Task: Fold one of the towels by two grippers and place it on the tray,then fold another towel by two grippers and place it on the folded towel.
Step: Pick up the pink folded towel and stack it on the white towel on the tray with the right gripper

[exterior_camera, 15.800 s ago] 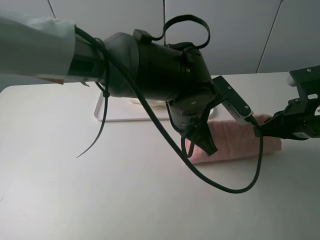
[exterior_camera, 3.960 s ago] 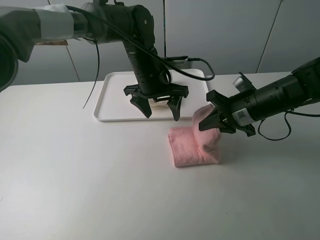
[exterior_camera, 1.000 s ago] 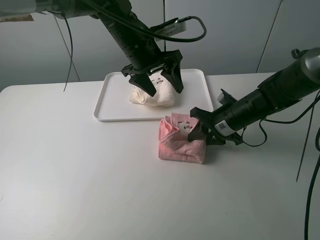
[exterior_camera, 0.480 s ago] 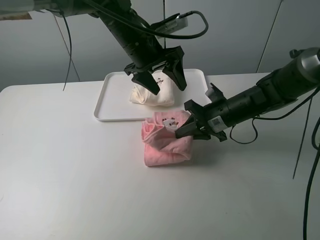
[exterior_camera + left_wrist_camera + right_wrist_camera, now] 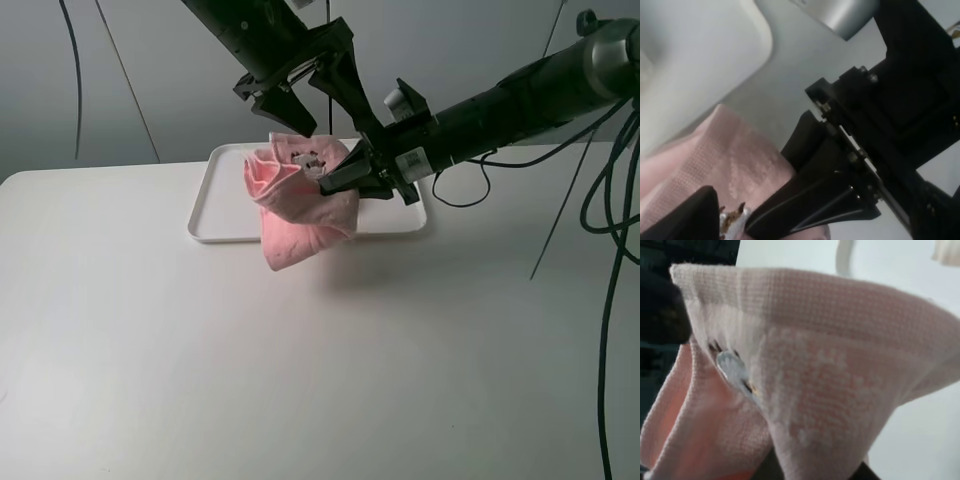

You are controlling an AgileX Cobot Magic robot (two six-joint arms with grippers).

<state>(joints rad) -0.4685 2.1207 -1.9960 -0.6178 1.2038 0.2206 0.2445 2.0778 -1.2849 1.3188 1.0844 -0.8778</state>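
A folded pink towel (image 5: 295, 205) is held clear of the table (image 5: 300, 370) by the right gripper (image 5: 335, 180), whose jaws are clamped on its upper edge, at the front rim of the white tray (image 5: 205, 222). The left gripper (image 5: 315, 95), jaws spread wide apart, is seen just above the towel. The cream towel is mostly hidden from view.

The towel (image 5: 295, 205) is pink with a faint embossed pattern. The tray (image 5: 212, 220) is white. Both grippers' fingers (image 5: 340, 178) are black.
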